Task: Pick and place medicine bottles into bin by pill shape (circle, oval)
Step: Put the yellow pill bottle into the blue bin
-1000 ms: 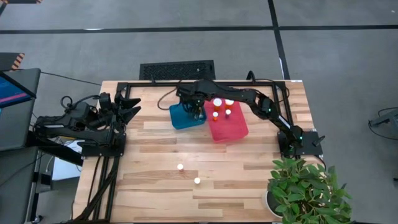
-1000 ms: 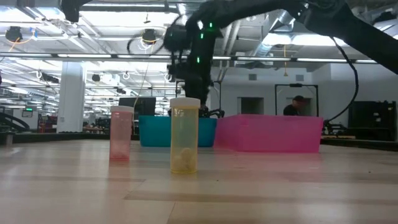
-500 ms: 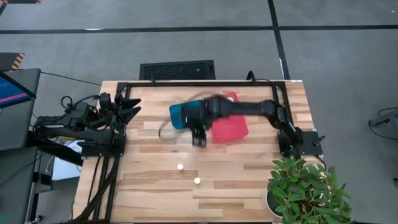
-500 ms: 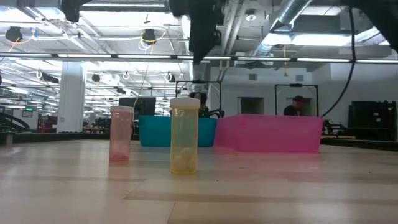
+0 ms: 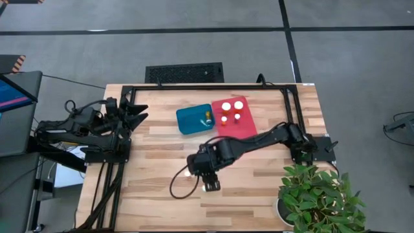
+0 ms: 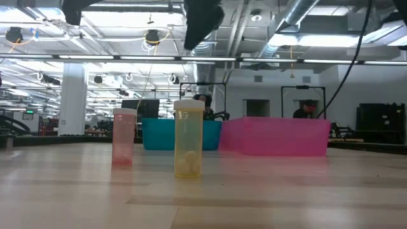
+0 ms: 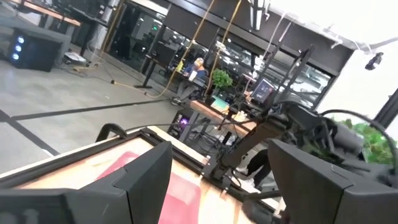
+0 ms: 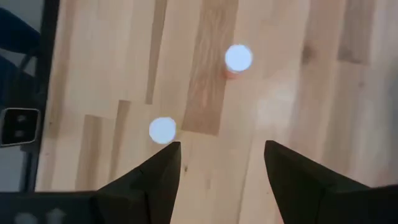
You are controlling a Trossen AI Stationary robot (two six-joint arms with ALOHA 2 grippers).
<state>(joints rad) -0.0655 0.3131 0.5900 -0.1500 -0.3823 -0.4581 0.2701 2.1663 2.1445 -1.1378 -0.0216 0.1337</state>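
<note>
Two medicine bottles with white caps stand upright on the table near its middle. They show in the right wrist view as one cap and another, and in the low view as a pinkish bottle and a yellow one. My right gripper hangs open above them, pointing down, and touches nothing. A blue bin holds one bottle. A red bin holds several bottles. My left gripper waits open at the table's left edge.
The two bins stand side by side at the far middle of the table. A black frame runs along the far and right edges. A potted plant stands at the near right corner. Bare wood lies around the two standing bottles.
My right gripper has swung from over the blue bin toward the table's near edge and now hangs above the two bottles on the table. The bins and the two standing bottles have kept their places.
</note>
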